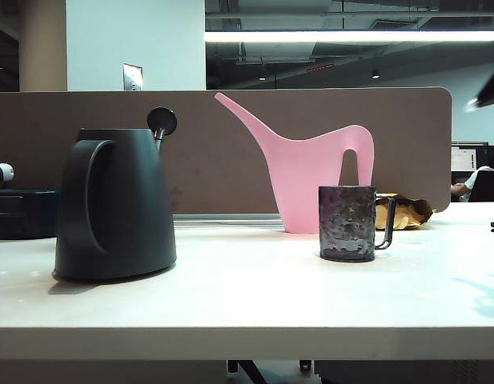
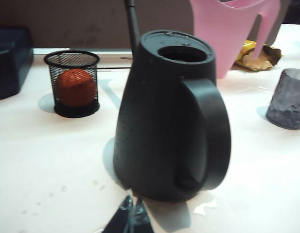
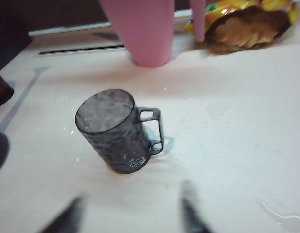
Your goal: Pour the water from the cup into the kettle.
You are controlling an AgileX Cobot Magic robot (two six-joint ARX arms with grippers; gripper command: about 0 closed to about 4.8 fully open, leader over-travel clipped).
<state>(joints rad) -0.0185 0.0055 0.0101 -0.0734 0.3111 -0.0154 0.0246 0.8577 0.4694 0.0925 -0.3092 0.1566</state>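
Cup [image 1: 347, 222] free-standing on the table [image 1: 247, 296]; spill risk at pickup.
Cup stands toward the right edge, kettle [image 1: 116, 204] toward the left, well apart. Right hand [image 3: 130, 213] hovers near the cup, fingers spread, empty; an off-centre grip could tip it. Left hand [image 2: 129, 218] by the kettle: closed, empty.

A matte black kettle [image 1: 117, 204] stands on a smooth, pale table [image 1: 247, 296]. Near it, the dimpled, translucent dark glass cup [image 1: 347, 222]; behind that cup, a smooth pink plastic watering can [image 1: 307, 172]. Beside the kettle, a black wire-mesh basket [image 2: 72, 82].
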